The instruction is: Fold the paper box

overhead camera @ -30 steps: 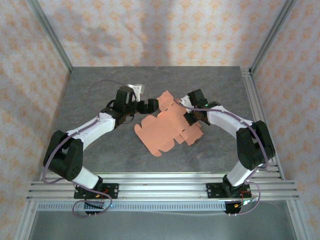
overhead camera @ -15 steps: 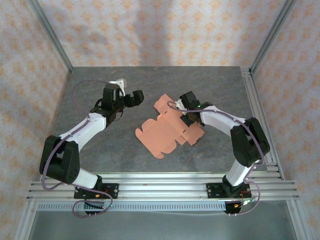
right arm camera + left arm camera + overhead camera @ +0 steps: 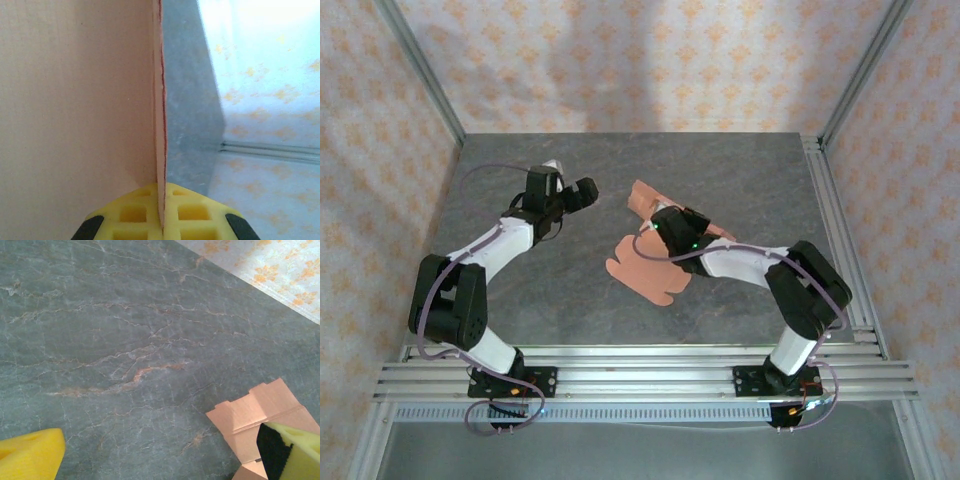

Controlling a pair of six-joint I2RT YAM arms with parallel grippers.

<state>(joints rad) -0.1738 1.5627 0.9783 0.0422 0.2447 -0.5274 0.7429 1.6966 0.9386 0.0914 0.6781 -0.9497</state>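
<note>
Barely started on the paper box [image 3: 642, 275]: lies mostly flat at mid-table, one panel standing on edge. Pinched tight on that panel by the right gripper [image 3: 161, 222]; left gripper [image 3: 582, 192] spread wide, holding nothing, near the far flap. Judging by this, leaves nearly every crease and tab to fold.

A grey, marble-veined table [image 3: 620, 170] stands inside pale walls [image 3: 620, 60] printed with orange floral motifs. Slanted aluminium posts [image 3: 420, 70] mark the back corners, and ribbed aluminium rails [image 3: 640, 375] line the near edge, under soft, even light
</note>
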